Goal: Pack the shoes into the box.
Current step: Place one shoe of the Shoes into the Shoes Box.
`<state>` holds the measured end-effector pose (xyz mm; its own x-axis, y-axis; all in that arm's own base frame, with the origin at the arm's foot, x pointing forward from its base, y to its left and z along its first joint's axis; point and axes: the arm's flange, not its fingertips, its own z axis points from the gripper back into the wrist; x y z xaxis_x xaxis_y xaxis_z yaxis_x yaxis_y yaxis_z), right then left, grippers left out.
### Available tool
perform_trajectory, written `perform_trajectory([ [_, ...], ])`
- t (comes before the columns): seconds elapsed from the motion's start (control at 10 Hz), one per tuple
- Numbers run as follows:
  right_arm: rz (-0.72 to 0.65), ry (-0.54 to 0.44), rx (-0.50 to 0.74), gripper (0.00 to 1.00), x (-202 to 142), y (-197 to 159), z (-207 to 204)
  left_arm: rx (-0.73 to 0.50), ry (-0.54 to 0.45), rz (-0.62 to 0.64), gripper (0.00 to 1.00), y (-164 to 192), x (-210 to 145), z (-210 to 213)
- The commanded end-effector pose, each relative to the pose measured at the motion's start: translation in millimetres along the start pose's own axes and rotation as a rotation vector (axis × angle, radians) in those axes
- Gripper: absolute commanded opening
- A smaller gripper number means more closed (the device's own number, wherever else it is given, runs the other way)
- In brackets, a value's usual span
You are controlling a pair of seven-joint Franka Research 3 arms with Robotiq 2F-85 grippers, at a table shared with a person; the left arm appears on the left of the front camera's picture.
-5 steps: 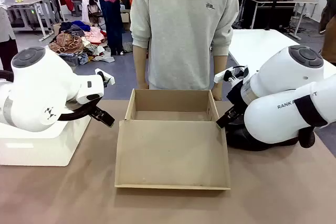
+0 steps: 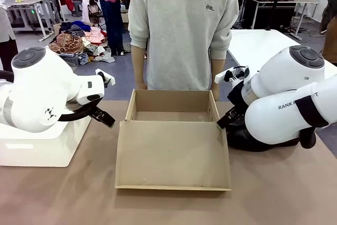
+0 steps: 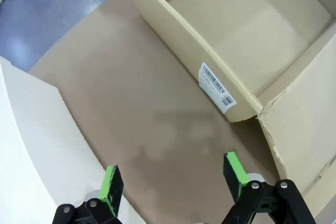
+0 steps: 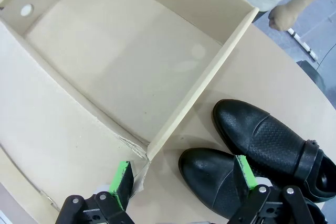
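Observation:
The brown cardboard box [image 2: 171, 113] stands open at the table's middle, its big flap lid [image 2: 172, 155] lying flat toward me; its inside is bare. Two black leather shoes [image 4: 273, 145] with a buckled strap lie side by side on the table just right of the box; in the front view a shoe [image 2: 245, 139] peeks out under my right arm. My right gripper [image 4: 184, 177] hangs open above the box's near right corner and the nearer shoe's toe. My left gripper [image 3: 173, 179] is open over bare table left of the box [image 3: 220, 51], holding nothing.
A white plastic bin [image 2: 45, 143] sits at the table's left, under my left arm; its wall [image 3: 37, 145] is close beside the left gripper. A person in a grey sweatshirt [image 2: 181, 30] stands at the far side behind the box, hands at the sides.
The person has shifted slightly to the left. Both arms and the box stay where they were.

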<state>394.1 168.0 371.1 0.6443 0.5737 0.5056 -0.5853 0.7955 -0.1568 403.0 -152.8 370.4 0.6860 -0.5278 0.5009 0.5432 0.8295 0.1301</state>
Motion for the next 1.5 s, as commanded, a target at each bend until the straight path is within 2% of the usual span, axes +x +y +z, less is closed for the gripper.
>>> perform_trajectory([
  [0.0,0.000,0.000,0.000,1.00,0,0,0,0.000,0.000,0.001,1.00,0,0,0],
  [0.8,0.000,0.000,0.000,1.00,0,0,0,0.000,0.000,0.000,1.00,0,0,0],
  [1.4,0.000,-0.029,0.065,1.00,37,-24,71,0.068,-0.065,-0.064,1.00,7,33,78],
])
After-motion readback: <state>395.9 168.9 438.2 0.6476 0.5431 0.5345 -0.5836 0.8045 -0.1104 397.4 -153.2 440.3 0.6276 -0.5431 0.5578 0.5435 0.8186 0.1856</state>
